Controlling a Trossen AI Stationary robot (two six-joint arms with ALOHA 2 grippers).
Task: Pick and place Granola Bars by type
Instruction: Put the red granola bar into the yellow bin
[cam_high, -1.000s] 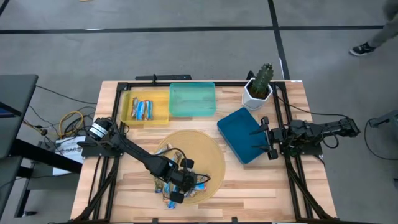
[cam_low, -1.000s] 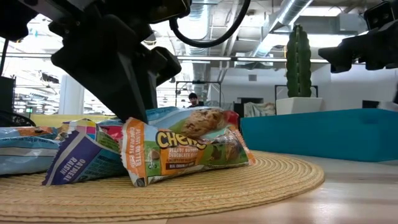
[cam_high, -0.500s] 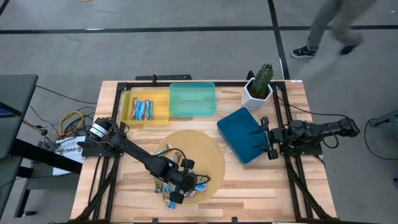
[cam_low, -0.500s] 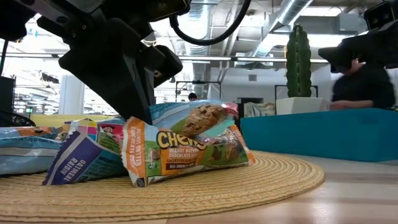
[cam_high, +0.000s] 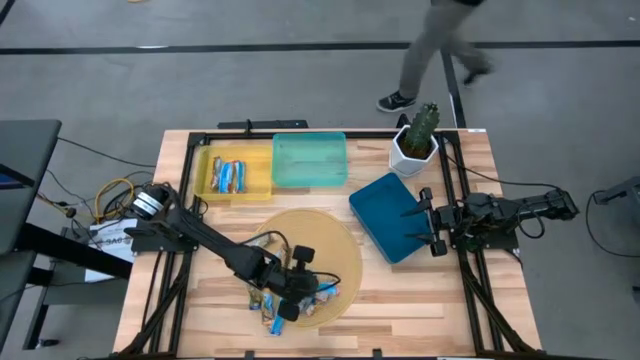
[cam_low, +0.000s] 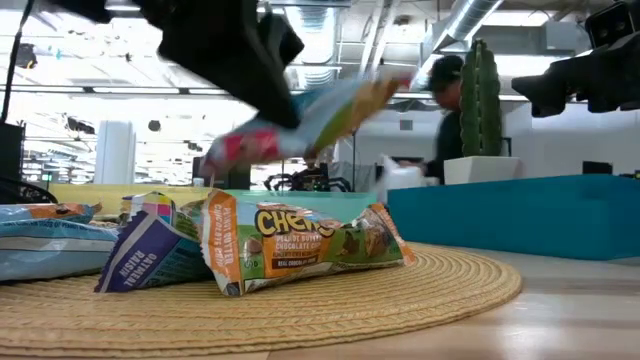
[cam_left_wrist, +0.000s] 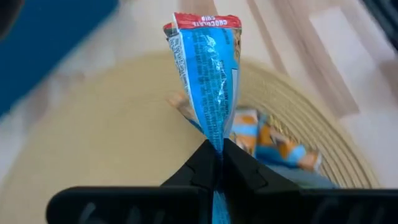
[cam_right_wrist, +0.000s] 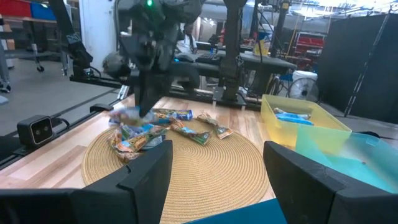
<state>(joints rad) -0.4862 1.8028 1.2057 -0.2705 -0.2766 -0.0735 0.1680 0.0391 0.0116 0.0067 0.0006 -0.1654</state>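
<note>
Pinching a blue-wrapped granola bar (cam_left_wrist: 208, 74) by one end, your left gripper (cam_left_wrist: 216, 163) has its fingers closed tight on the wrapper, and the bar sticks out past the fingertips, clear of the woven mat (cam_left_wrist: 93, 143). From the table-height camera you can see that same bar (cam_low: 320, 115) lifted above the pile, tilted, with nothing under it. From overhead, your left gripper (cam_high: 290, 300) sits over the near part of the round mat (cam_high: 340, 250), where the remaining loose bars (cam_high: 285, 305) lie bunched together near the mat's front edge. Low down, an orange-and-green bar (cam_low: 305, 240) lies flat on the mat at the front of that pile, touching a purple-and-white bar (cam_low: 150, 265) beside it. Further back on the table you have the yellow tray (cam_high: 258, 175), which already holds a few bars (cam_high: 228, 176), with the teal tray (cam_high: 310, 160) just beside it. Your right gripper (cam_high: 428, 222) waits at the right side, its fingers spread apart over the edge of the dark blue tray (cam_high: 390, 215). A potted cactus (cam_high: 418, 135) stands behind that tray, and a person (cam_high: 440, 50) is on the floor beyond the table.
</note>
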